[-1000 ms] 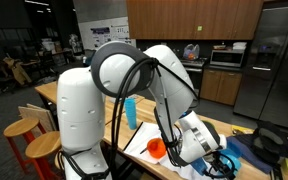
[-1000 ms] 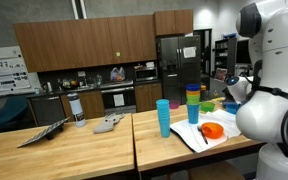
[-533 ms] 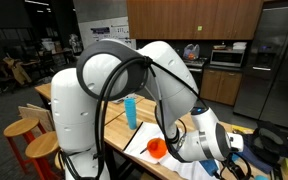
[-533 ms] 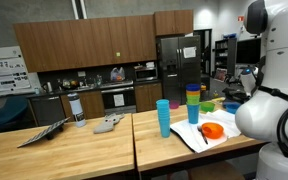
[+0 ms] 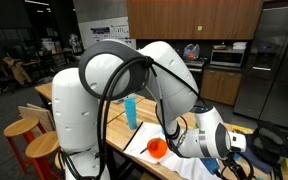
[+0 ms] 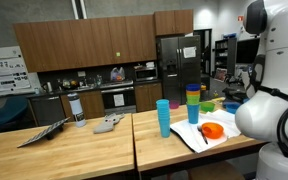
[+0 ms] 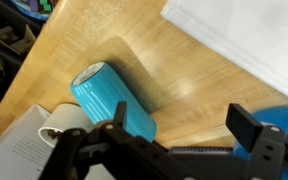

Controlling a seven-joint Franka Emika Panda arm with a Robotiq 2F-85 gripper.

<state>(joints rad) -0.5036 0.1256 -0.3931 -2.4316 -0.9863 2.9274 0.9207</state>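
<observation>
In the wrist view my gripper (image 7: 184, 125) is open, with mostly bare wood between its two dark fingers. A tall light-blue cup (image 7: 109, 100) stands on the wooden table (image 7: 184, 70) just beyond the left finger, apart from it. Other blue cups show in both exterior views, near a stack of coloured cups (image 6: 193, 103) and an orange bowl (image 6: 212, 131) on a white sheet (image 6: 191, 137). The arm (image 5: 134, 80) bends down over the table beside the orange bowl (image 5: 156, 148) and the blue cup (image 5: 131, 110).
An open book (image 7: 29, 145) lies by the cup, at the lower left of the wrist view. A white sheet (image 7: 244, 35) covers the upper right. A second wooden table (image 6: 54, 150) carries a bottle (image 6: 77, 110). Wooden stools (image 5: 29, 135) stand near the robot's base.
Over the first half second the arm swung and its wrist shifted to the right in the exterior view. Since then it has barely moved. The jaws stayed open.
</observation>
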